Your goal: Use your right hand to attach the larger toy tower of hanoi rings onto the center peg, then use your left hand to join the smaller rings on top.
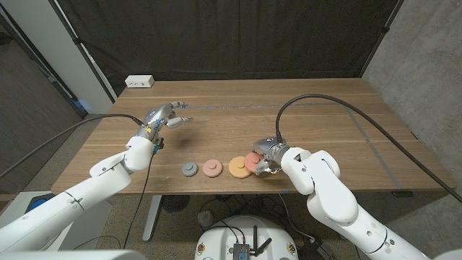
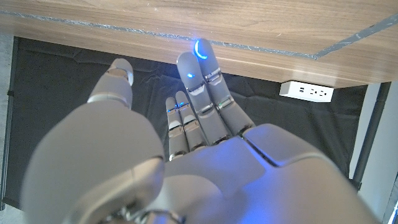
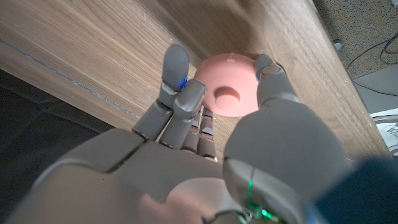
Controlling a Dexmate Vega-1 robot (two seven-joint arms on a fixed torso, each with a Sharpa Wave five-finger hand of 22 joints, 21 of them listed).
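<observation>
A pink ring (image 3: 229,84) is held by the right hand (image 1: 266,154) near the front edge of the wooden table (image 1: 339,115). In the right wrist view the thumb (image 3: 272,74) is pressed against one side of the ring's rim and the other fingers (image 3: 176,71) are placed at the opposite side, only half curled, so the raised knob in the middle of the ring can be seen between them. Whether the ring is lifted or rests on the wood cannot be told for sure. Just beside this hand an orange ring (image 1: 239,167) is lying flat, then a smaller salmon ring (image 1: 211,167), and then a grey base with a short peg (image 1: 189,169), all in one row along the front of the table. The left hand (image 1: 164,117) is raised over the table's left part, well apart from the row. Its fingers (image 2: 205,81) are stretched out nearly straight and close together, the thumb is spread aside, and nothing is held. A white power strip (image 1: 139,81) is seen on the table at its far left corner.
</observation>
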